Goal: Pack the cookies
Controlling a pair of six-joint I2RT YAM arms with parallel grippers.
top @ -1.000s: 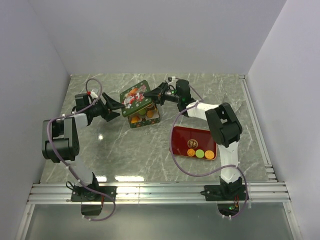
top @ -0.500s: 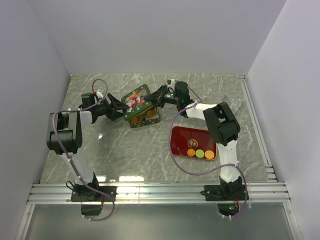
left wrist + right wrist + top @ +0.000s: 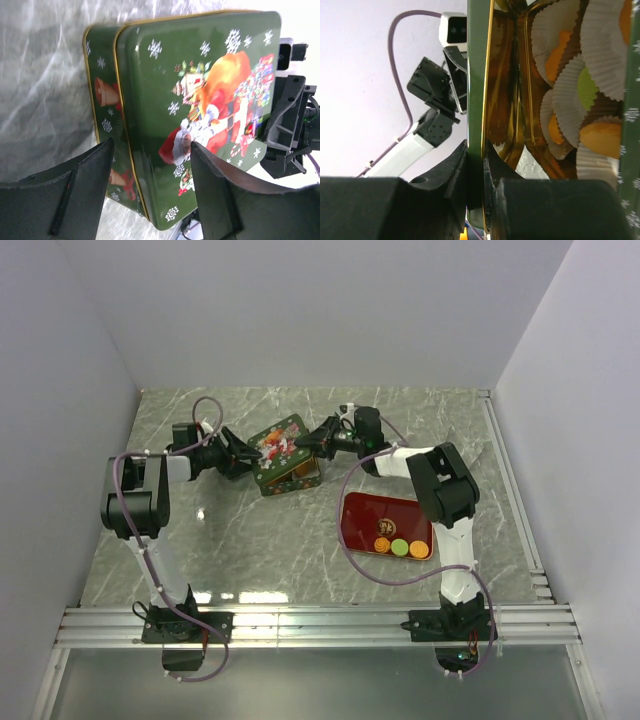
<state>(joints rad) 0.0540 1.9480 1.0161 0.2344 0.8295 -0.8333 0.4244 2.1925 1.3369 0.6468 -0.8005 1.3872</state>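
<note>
Right gripper (image 3: 475, 167) pinching lid (image 3: 200, 100) rim, centre | left gripper (image 3: 150, 147) spread astride lid corner | cookies (image 3: 587, 87) in paper cups (image 3: 560, 30) inside tin (image 3: 297, 478); three on red tray (image 3: 365, 510), lower right | lid art: Santa, snowflakes; tray emblem unreadable

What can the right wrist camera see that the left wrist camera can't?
Only the right wrist view shows cookies sitting in white paper cups inside the tin, and the right fingers pinching the lid by its edge. Only the left wrist view shows the Santa picture on top of the lid, and the left fingers spread apart near it. Both views show the green lid.
</note>
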